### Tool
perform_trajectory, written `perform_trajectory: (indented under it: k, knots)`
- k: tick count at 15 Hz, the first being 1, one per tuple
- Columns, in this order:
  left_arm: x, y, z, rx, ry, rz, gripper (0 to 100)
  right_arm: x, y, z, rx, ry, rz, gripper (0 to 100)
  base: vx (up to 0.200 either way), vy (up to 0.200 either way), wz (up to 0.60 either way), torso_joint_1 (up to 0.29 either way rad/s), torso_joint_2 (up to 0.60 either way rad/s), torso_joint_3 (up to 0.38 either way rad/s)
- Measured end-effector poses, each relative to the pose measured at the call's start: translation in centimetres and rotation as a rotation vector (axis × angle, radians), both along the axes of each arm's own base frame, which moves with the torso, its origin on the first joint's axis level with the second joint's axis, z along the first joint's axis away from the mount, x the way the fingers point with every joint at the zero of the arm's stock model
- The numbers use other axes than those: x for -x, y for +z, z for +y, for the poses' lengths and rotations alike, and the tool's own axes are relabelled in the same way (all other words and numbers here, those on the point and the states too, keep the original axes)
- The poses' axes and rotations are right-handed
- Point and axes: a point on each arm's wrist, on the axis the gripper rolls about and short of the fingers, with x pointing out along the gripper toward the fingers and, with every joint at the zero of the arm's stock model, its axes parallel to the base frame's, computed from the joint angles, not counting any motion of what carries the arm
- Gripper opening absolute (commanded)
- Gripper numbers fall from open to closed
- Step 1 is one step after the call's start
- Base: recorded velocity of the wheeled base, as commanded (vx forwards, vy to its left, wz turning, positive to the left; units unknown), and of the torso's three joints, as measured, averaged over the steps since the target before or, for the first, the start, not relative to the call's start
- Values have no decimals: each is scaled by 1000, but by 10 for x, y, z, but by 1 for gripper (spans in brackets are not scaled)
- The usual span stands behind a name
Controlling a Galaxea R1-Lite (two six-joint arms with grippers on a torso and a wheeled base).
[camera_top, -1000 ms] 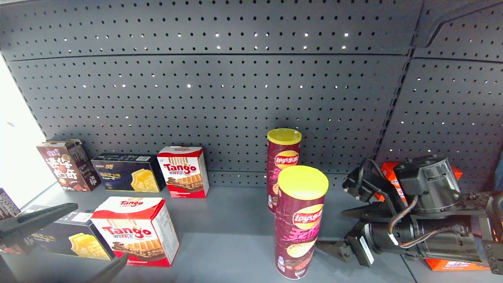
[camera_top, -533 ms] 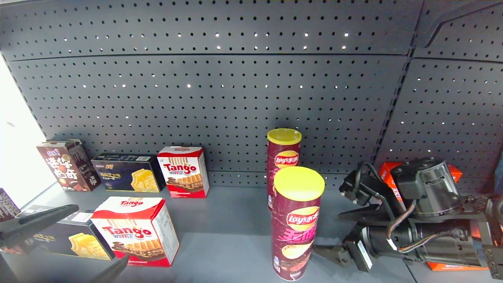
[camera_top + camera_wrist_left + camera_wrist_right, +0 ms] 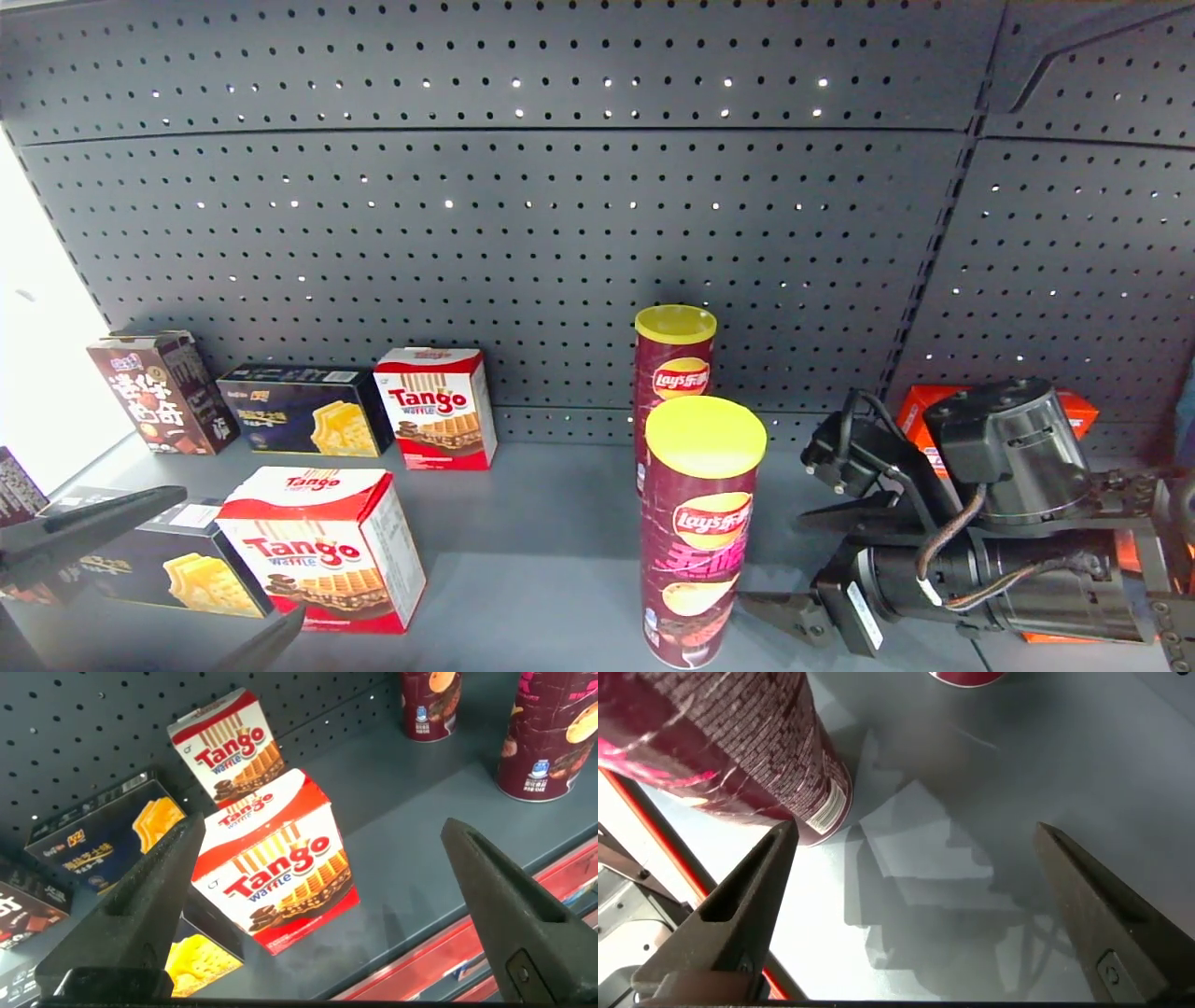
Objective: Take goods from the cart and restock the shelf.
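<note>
My right gripper gapes wide, empty, just right of the near chips can, which stands upright by the shelf's near edge. I'd back straight out, never brushing it sideways.

Bare shelf lies open between the front waffle box and the front chip can; a second can stands close behind it, the right hand, fingers spread, just beside.

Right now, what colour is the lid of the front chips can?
The lid is yellow, best seen in the head view.
</note>
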Motion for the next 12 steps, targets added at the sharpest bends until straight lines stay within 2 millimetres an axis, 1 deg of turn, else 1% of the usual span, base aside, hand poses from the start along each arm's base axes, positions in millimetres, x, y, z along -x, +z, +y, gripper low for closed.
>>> perform_trajectory:
  k: [4, 12]
  knots:
    - [0, 0, 0, 1, -2, 0, 100, -1, 0, -1, 0, -6, -1, 100, 0, 0, 0, 0, 0, 0]
    - [0, -2, 0, 14, 1, 15, 100, -2, -2, 4, 6, 6, 7, 100, 0, 0, 0, 0, 0, 0]
